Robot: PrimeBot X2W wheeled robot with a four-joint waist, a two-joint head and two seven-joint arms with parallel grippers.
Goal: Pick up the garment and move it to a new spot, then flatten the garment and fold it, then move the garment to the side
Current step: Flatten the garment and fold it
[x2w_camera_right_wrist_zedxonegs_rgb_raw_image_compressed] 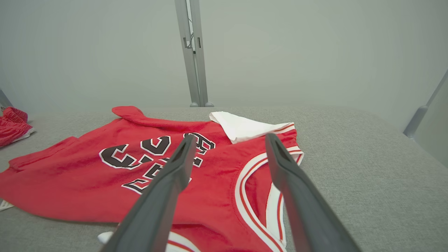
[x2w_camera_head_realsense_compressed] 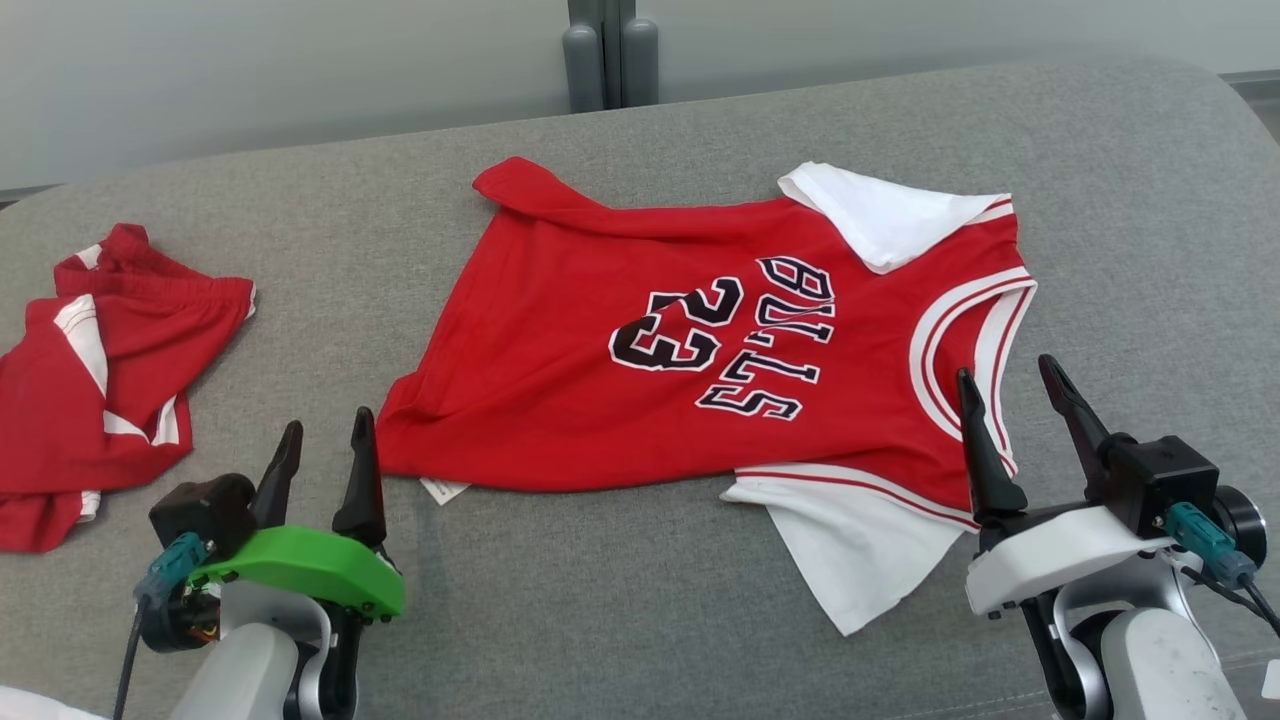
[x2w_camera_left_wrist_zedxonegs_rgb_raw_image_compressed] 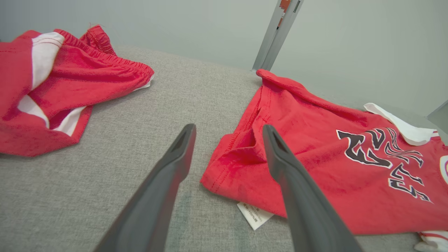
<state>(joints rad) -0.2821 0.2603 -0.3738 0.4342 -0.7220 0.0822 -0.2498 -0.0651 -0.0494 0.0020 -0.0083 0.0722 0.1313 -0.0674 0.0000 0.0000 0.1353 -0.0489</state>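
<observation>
Head view: a red jersey point(x2w_camera_head_realsense_compressed: 560, 380) printed with "BULLS" and "23" lies spread across the middle of the grey fabric-covered bench point(x2w_camera_head_realsense_compressed: 640, 610), its hem toward the robot's left and its white-trimmed neck toward the right. One white sleeve point(x2w_camera_head_realsense_compressed: 880, 215) is folded over at the far edge and another point(x2w_camera_head_realsense_compressed: 850, 545) sticks out at the near edge. A small white label point(x2w_camera_head_realsense_compressed: 443, 489) peeks from under the near hem corner. A crumpled pair of red shorts point(x2w_camera_head_realsense_compressed: 100, 400) sits well apart at the left. The left gripper point(x2w_camera_head_realsense_compressed: 326, 425) stands just beside the hem corner, jaws apart and holding nothing. The right gripper point(x2w_camera_head_realsense_compressed: 1008, 370) stands at the neckline, jaws apart and likewise empty. A grey post point(x2w_camera_head_realsense_compressed: 610, 55) rises behind the bench.

Left wrist view: the left gripper point(x2w_camera_left_wrist_zedxonegs_rgb_raw_image_compressed: 228, 129) has its jaws wide apart, with the rumpled hem corner of the jersey point(x2w_camera_left_wrist_zedxonegs_rgb_raw_image_compressed: 315, 140) lying beyond them; whether a finger touches the cloth I cannot tell. The label point(x2w_camera_left_wrist_zedxonegs_rgb_raw_image_compressed: 254, 215) lies on the bench point(x2w_camera_left_wrist_zedxonegs_rgb_raw_image_compressed: 140, 115), and the shorts point(x2w_camera_left_wrist_zedxonegs_rgb_raw_image_compressed: 70, 80) are at the upper left.

Right wrist view: the right gripper point(x2w_camera_right_wrist_zedxonegs_rgb_raw_image_compressed: 231, 137) has its jaws apart above the jersey point(x2w_camera_right_wrist_zedxonegs_rgb_raw_image_compressed: 70, 175), near the striped neckline and not gripping it. The folded sleeve point(x2w_camera_right_wrist_zedxonegs_rgb_raw_image_compressed: 245, 127) lies beyond, and the shorts point(x2w_camera_right_wrist_zedxonegs_rgb_raw_image_compressed: 12, 126) are at the far left edge.
</observation>
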